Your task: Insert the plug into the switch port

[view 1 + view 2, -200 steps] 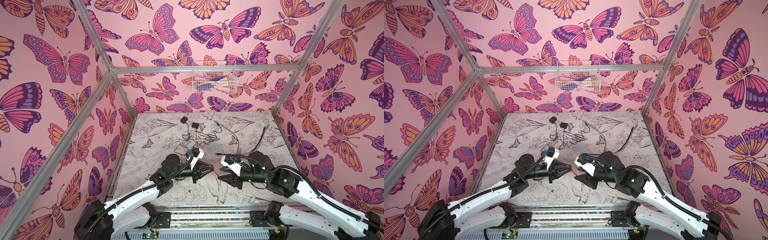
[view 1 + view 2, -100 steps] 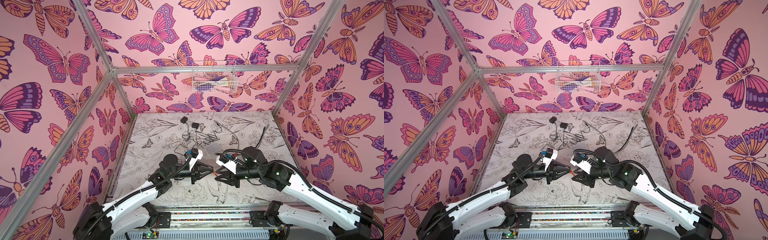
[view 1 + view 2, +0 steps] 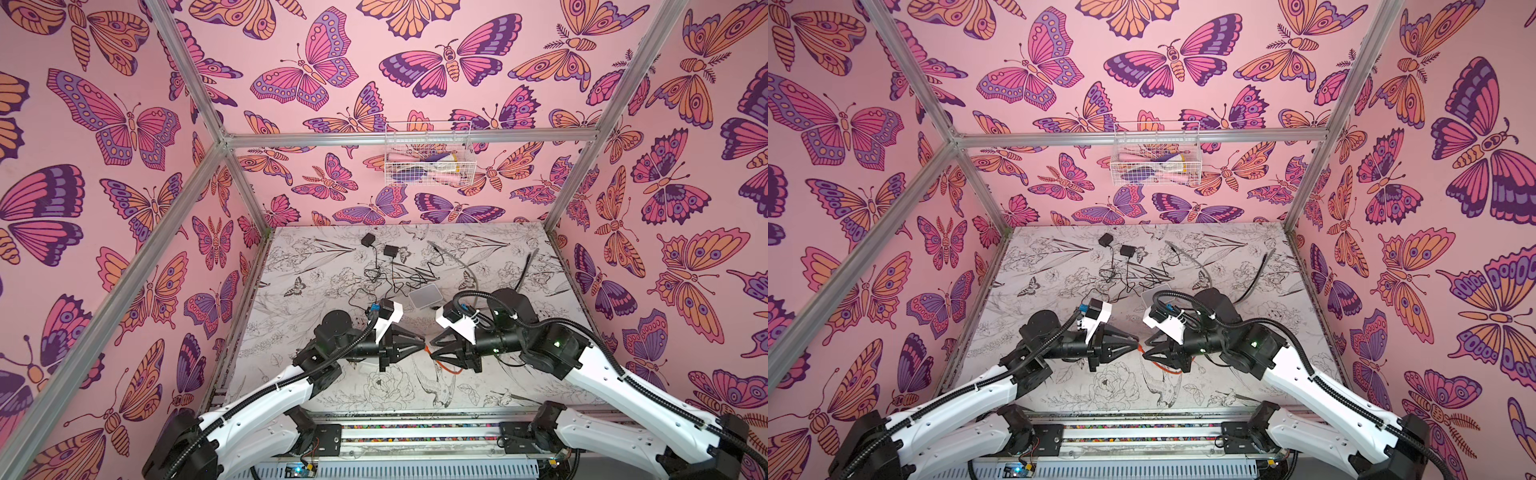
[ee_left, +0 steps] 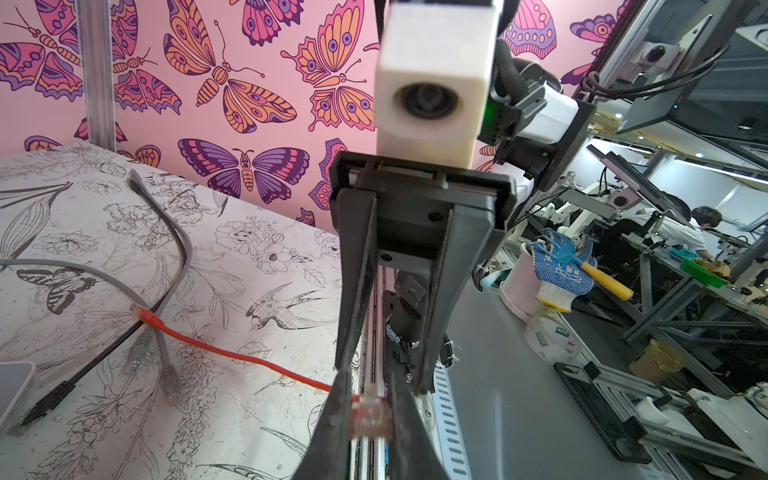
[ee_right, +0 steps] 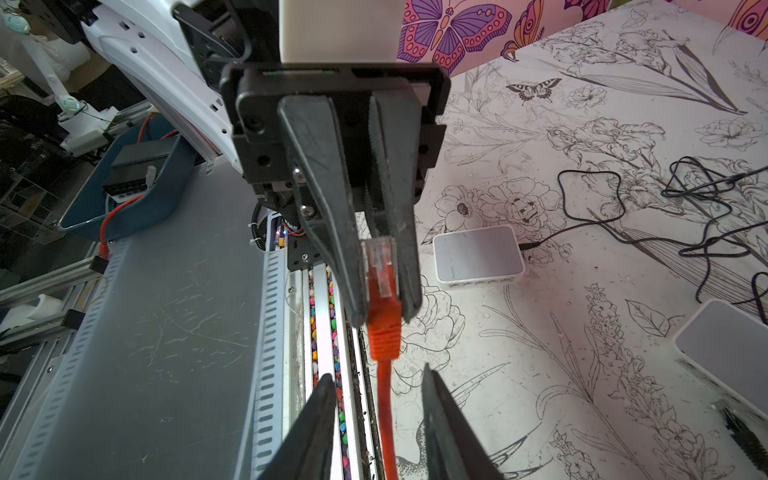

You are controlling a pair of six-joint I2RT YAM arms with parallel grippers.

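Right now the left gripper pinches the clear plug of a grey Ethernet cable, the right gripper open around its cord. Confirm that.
Wrong colour: the clear plug in the left gripper belongs to an orange Ethernet cable, as the right wrist view shows. The right gripper is open around its cord.

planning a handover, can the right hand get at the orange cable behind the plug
Probably yes: the right hand is open with the orange cable between its fingers, just behind the plug the left hand grips.
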